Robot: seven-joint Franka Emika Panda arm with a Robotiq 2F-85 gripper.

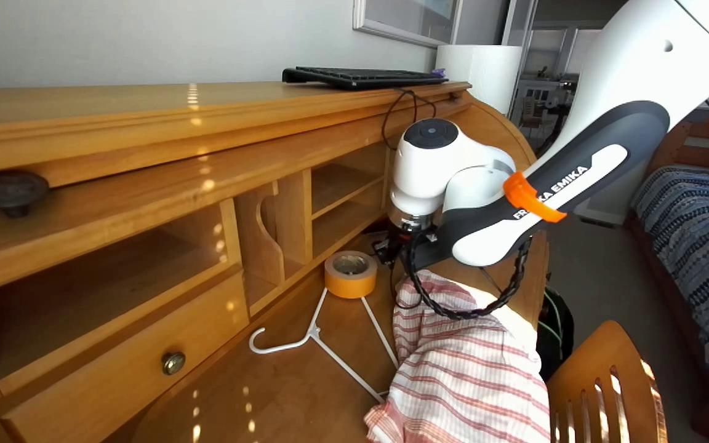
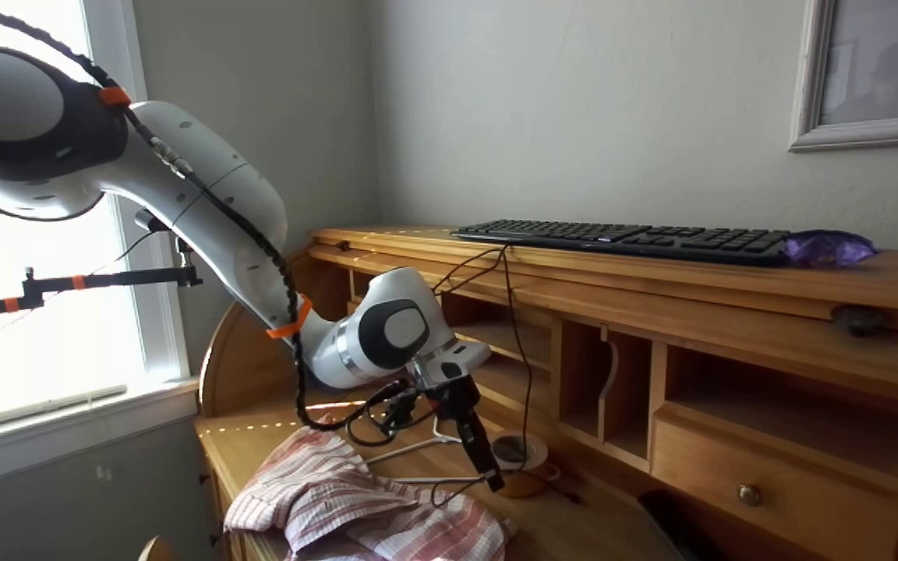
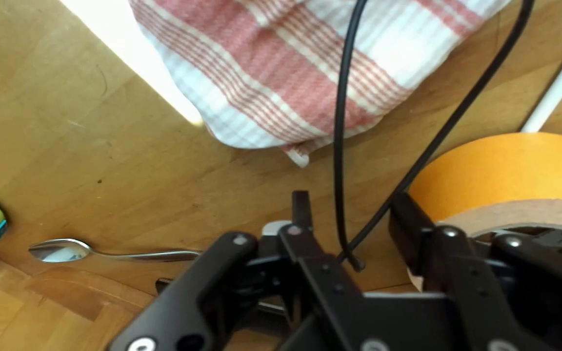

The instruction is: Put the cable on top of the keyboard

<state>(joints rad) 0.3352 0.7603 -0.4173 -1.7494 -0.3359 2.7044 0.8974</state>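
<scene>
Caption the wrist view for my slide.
Open gripper framing the black cable, with orange tape roll and striped cloth in view.

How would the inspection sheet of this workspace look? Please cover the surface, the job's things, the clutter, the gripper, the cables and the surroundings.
Surface: wooden desk, sunlit in patches.
Job's things: keyboard lies on the desk's top; thin black cable hangs below it, not yet laid on top.
Clutter: striped cloth, white hanger, orange tape roll, spoon; purple packet at the keyboard's end.
Gripper: open, pointing down; in the wrist view the cable shows between its jaws, no grip seen.
Cables: braided arm cable sags in a loop; contact with the cloth cannot be told.
Surroundings: chair, bed, window, framed picture.
</scene>
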